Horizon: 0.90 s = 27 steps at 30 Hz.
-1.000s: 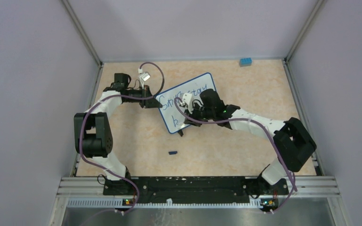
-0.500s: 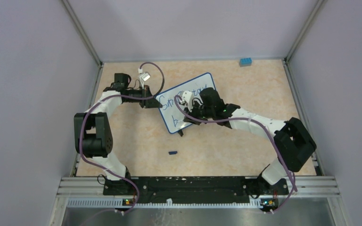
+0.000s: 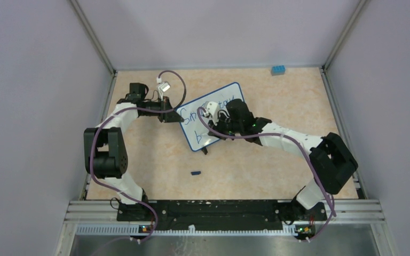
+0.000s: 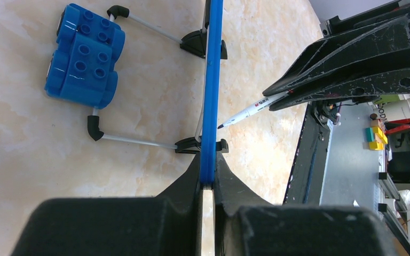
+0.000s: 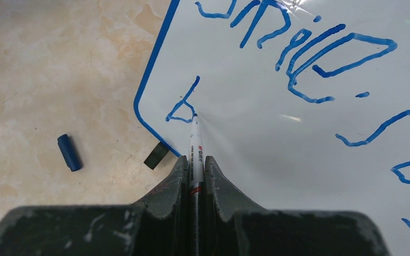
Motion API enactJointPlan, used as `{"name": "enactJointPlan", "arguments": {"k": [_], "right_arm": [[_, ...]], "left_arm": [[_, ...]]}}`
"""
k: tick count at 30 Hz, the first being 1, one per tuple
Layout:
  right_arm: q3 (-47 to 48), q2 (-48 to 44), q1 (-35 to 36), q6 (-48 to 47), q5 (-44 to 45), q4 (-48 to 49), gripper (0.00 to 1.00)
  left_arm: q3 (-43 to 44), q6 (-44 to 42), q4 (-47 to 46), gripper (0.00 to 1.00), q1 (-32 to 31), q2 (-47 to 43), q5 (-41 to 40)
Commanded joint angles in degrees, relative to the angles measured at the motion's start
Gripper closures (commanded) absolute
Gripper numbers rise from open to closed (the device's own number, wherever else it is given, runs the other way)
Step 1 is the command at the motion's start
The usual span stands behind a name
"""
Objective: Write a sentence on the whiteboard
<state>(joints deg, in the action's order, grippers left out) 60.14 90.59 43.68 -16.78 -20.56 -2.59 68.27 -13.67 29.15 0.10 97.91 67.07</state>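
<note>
The whiteboard (image 3: 188, 128) stands tilted on the table, and its blue frame shows edge-on in the left wrist view (image 4: 212, 80). My left gripper (image 3: 172, 114) is shut on its left edge (image 4: 207, 160). My right gripper (image 3: 213, 121) is shut on a white marker (image 5: 195, 138), with the jaws tight on its barrel (image 5: 195, 160). The marker's tip touches the board beside a blue "b" (image 5: 184, 106). The sentence (image 5: 320, 58) reads "Smile" and the start of "stay" in blue on the upper line. My right arm hides part of the writing in the top view.
A blue marker cap (image 5: 69, 152) lies on the table in front of the board (image 3: 195, 173). A blue toy block (image 3: 278, 70) sits at the far edge, behind the board (image 4: 85, 56). One black foot (image 5: 156, 155) shows at the board's lower corner. Grey walls enclose the table.
My right gripper with the marker has shifted slightly on the board near the "b". The left gripper and the board have not moved.
</note>
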Motion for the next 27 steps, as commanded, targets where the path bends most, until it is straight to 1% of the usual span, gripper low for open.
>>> {"name": "enactJointPlan", "arguments": {"k": [1, 11, 27], "right_arm": [[3.01, 0.74, -0.53, -0.43, 1.4, 2.14, 1.0], [1.4, 0.83, -1.76, -0.79, 2.98, 1.95, 1.0], [-1.99, -0.32, -1.75, -2.2, 1.31, -0.04, 1.0]], "left_arm": [[1.13, -2.22, 1.09, 1.0, -0.83, 0.11, -1.06], [1.58, -2.32, 1.44, 1.0, -0.85, 0.6, -0.93], [1.27, -2.28, 1.36, 1.0, -0.81, 0.4, -1.06]]}}
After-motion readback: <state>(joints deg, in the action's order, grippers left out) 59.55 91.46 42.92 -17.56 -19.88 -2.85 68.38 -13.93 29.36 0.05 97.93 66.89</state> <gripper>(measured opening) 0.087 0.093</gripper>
